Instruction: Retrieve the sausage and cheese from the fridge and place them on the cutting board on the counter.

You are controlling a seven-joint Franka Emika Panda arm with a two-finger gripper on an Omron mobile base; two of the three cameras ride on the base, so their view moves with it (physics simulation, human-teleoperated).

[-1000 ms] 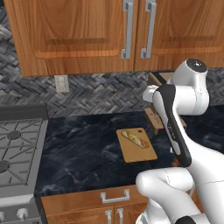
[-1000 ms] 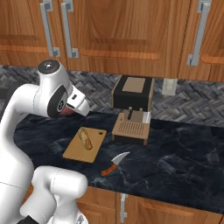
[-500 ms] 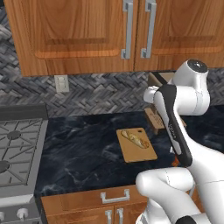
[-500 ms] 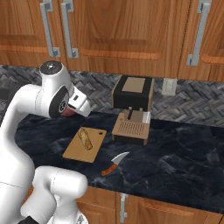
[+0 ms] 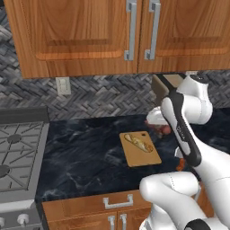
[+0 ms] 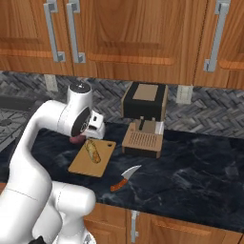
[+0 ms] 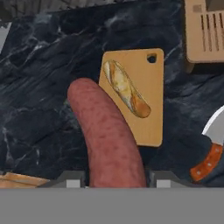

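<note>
My gripper (image 7: 113, 177) is shut on the reddish-brown sausage (image 7: 109, 135), which sticks out ahead of the fingers. It hangs over the dark counter (image 5: 85, 152), just beside the left edge of the cutting board (image 7: 148, 83). A pale tan bread-like item (image 7: 126, 89) lies on the board. From the base, the sausage (image 6: 76, 139) peeks out under the hand next to the far corner of the board (image 6: 88, 167). In the left base view the sausage (image 5: 164, 129) shows right of the board (image 5: 143, 157). The cheese and the fridge are out of view.
A knife with an orange handle (image 6: 125, 177) lies on the counter right of the board. The coffee machine (image 6: 144, 119) stands behind it on its brown base (image 7: 205, 30). A stove (image 5: 18, 152) is at the far left. Wooden cabinets hang overhead.
The hand with the sausage has come down a little and moved closer to the board. The board, the bread-like item and the knife have stayed put.
</note>
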